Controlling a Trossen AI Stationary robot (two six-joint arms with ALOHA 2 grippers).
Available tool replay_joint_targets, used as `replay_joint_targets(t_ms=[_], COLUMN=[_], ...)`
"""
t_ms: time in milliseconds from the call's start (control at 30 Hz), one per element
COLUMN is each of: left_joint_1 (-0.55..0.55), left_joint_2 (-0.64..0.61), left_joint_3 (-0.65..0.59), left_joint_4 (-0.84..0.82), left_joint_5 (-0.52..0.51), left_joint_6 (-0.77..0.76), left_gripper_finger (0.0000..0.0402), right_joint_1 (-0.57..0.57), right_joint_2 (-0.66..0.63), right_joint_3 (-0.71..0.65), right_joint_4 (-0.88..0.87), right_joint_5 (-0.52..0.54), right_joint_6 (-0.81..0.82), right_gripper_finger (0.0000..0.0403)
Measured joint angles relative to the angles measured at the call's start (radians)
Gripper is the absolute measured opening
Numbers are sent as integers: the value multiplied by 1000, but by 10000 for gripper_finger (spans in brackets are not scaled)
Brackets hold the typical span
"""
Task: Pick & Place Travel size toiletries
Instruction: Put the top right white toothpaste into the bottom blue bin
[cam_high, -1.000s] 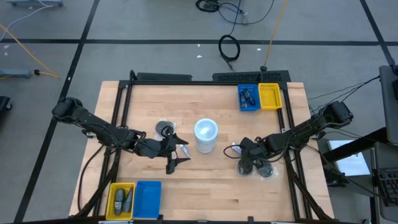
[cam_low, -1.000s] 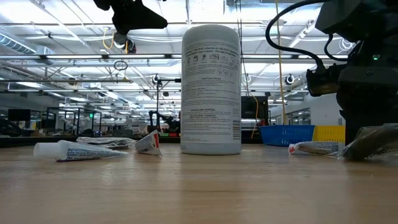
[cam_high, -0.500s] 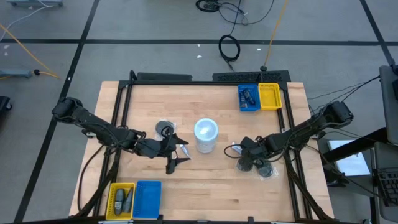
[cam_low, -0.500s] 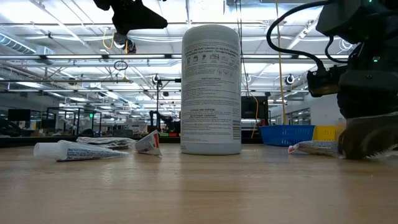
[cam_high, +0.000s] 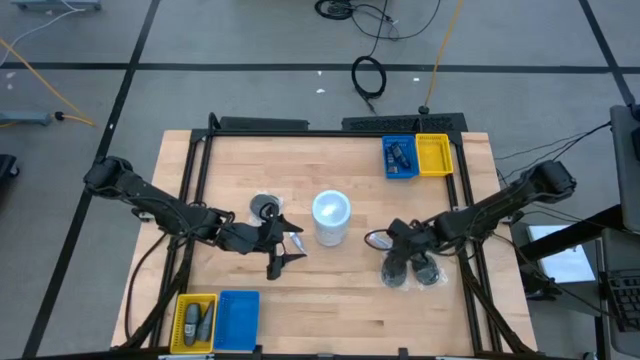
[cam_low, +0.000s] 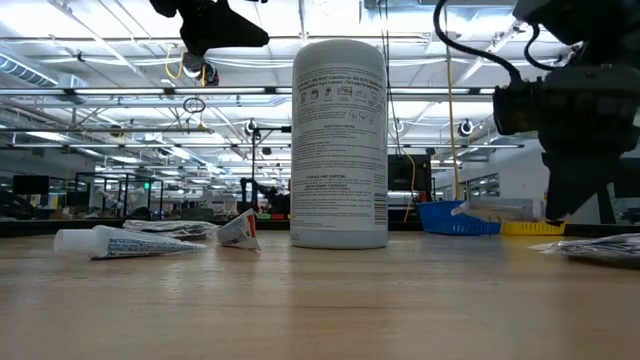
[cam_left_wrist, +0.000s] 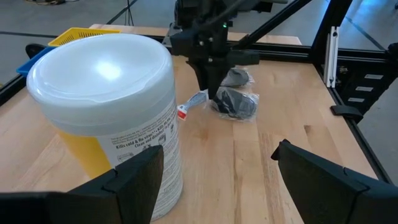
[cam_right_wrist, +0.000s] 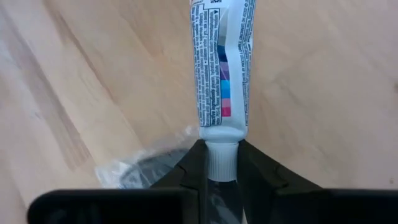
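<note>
My right gripper is shut on a small white tube, one of the travel size toiletries, and holds it above the table right of the white cylinder. The tube hangs clear of the wood. A clear bag with dark items lies on the table beside that gripper. My left gripper hovers open left of the cylinder. Near it lie a white tube, another small tube and a dark disc. My right gripper pinches the tube at its white cap end between its two fingers. The fingers slant down from the table's right side. The tube sticks out beyond the fingertips, about level, lifted clear of the table.
A blue tray and a yellow tray stand at the far right edge. A yellow tray with dark bottles and a blue tray sit at the near left. The tall cylinder stands between the two arms.
My right gripper has taken hold of the white tube, which lay on the table, and has risen with it. The tube now hangs clear of the wood. The clear bag has settled flat on the table.
</note>
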Motion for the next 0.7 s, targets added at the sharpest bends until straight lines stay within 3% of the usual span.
replay_joint_targets(t_ms=[333,700], left_joint_1=[0,0], left_joint_2=[0,0], left_joint_3=[0,0], left_joint_4=[-3,0], left_joint_5=[0,-2], left_joint_6=[1,1], left_gripper_finger=[310,310], right_joint_1=[0,0], right_joint_2=[-93,-187], right_joint_3=[1,2], right_joint_4=[111,391], right_joint_5=[48,70], right_joint_6=[-92,-285], right_gripper_finger=[50,50])
